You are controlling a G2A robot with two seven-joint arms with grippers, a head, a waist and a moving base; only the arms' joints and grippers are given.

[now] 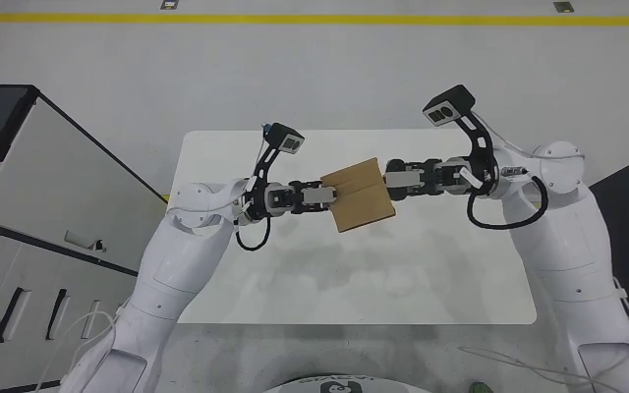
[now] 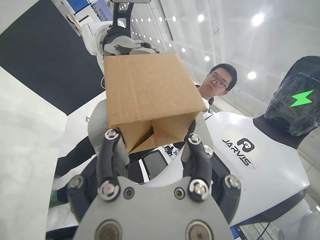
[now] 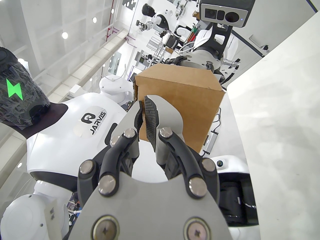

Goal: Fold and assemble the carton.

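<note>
Left hand (image 2: 153,136) clasps carton (image 2: 150,88) end; right hand (image 3: 144,107) pinches its opposite wall; both arms outstretched above table (image 1: 314,285).

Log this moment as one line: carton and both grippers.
carton: held over table, one end open | left gripper: clamps open end | right gripper: pinches opposite edge | stage: assembly unfinished

Carton (image 1: 360,194) blocks the good stuff
From above, it covers where the left gripper (image 2: 153,136) and right gripper (image 3: 146,116) meet it; each wrist view hides its far end, and the inside is too dark.
</note>
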